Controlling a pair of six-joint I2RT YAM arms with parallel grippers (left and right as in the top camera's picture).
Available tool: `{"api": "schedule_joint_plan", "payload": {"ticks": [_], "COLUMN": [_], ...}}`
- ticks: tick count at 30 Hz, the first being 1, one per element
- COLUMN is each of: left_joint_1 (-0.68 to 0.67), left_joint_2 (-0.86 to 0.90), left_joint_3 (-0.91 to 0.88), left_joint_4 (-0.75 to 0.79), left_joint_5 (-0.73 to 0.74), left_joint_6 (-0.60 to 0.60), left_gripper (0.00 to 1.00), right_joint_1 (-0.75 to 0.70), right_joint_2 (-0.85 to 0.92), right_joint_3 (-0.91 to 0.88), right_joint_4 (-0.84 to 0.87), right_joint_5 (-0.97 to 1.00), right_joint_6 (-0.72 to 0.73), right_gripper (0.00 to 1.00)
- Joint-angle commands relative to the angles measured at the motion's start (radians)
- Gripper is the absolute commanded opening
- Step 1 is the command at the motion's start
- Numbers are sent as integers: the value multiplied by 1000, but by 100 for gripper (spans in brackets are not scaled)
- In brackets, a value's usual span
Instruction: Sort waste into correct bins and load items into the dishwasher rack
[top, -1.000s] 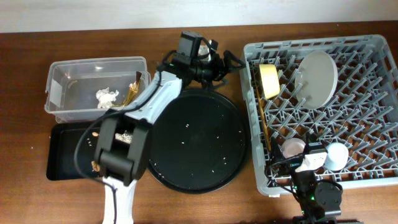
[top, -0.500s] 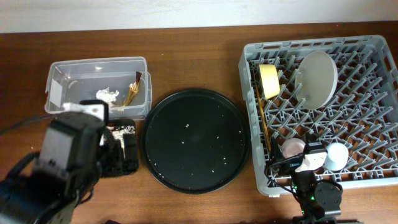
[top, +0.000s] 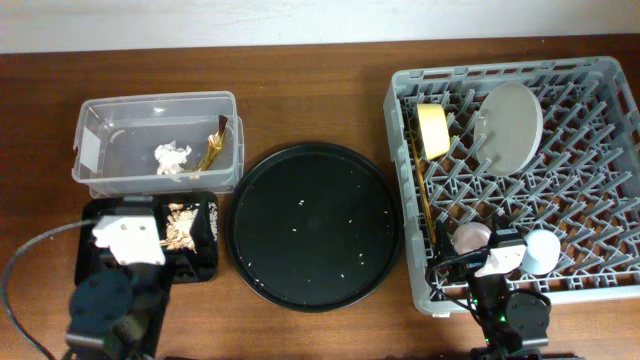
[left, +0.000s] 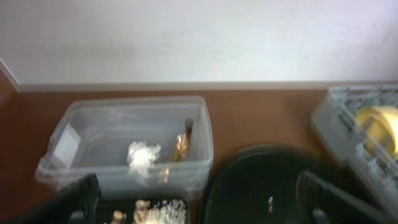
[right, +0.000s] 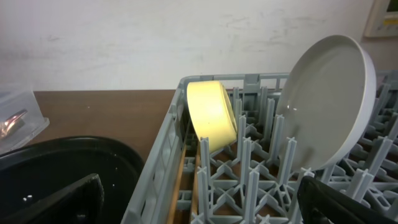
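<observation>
The clear tub (top: 100, 130) holds the white tissue (top: 172, 158) and gold foil wrapper (top: 212, 150). Brownish food scraps (top: 180, 226) lie in the shallow black tray (top: 200, 265). My left arm (top: 118, 290) sits over that tray's front. My left gripper (left: 202, 211) is open and empty, facing the tub (left: 93, 130). The grey rack (top: 590, 80) holds the yellow bowl (top: 433, 130), pale plate (top: 510, 113), chopsticks (top: 425, 200), pink cup (top: 472, 238) and blue cup (top: 543, 250). My right gripper (right: 202, 211) is open and empty over the rack's front left corner.
The large round black tray (top: 315, 225) lies between the bins and the rack, with a few pale specks on it. It also shows in the left wrist view (left: 267, 186) and the right wrist view (right: 62, 162). A wall runs behind the table.
My left arm has pulled back from the far middle of the table to the front left, over the black tray. The right arm has not moved.
</observation>
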Motion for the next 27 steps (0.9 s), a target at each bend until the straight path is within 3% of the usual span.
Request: {"api": "schedule_joint_plan", "payload": {"ticks": [1,6,11,27], "left_joint_1": [12,12,13,14], "left_joint_2": [-183,-395,-525,-524], "left_joint_3": [-275,-655,-891,-891], "left_joint_4": [174,455,602,570], "left_joint_5": [38,53,109,90], "left_joint_6": [34,38,33,34], "left_gripper": [99,99,99,99], "right_joint_1": [-5,-5,-5,-5], "right_joint_2": [-6,-6,-6,-6], "right_joint_3": [-7,-7,-7,-7], "right_joint_4": [-2,-2,-2,-2], "right_joint_5": [-5,-5,-5,-5], "right_joint_6": [-7,-7,-7,-7], "right_gripper": [98,98,98,98]}}
